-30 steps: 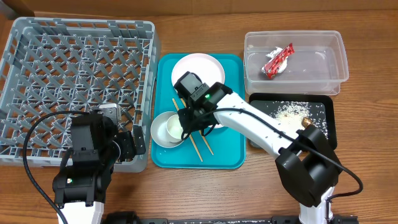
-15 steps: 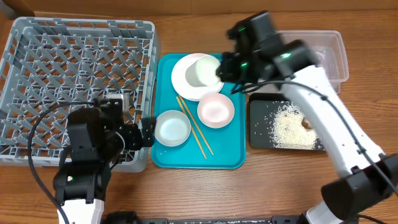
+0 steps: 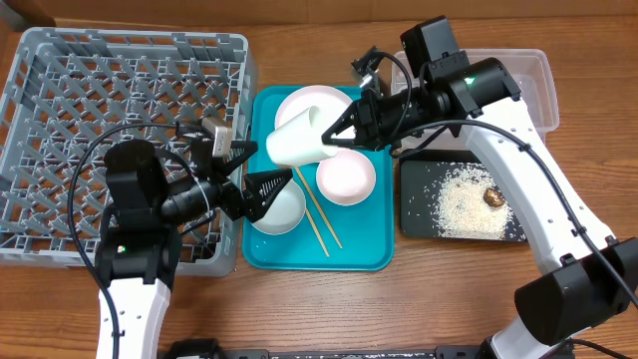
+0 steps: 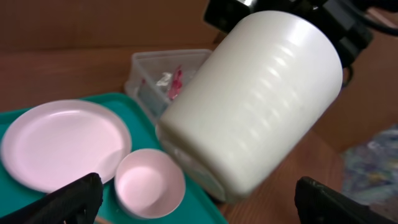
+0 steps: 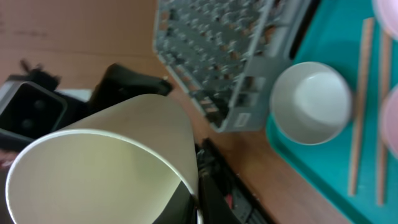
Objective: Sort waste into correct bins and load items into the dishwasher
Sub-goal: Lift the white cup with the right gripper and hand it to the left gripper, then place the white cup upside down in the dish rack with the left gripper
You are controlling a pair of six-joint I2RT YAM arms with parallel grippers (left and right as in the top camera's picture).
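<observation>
Cup (image 3: 296,141), rim pinched by right hand (image 3: 336,132), hovers clear before spread left hand (image 3: 267,194).

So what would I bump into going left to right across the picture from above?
Grey dish rack → bowl → small pink dish → black tray.

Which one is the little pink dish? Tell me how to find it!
Look at the teal tray in the middle of the table. The pink dish sits on its right half, just right of the chopsticks. It is smaller than the white plate and pinker than the white bowl.
</observation>
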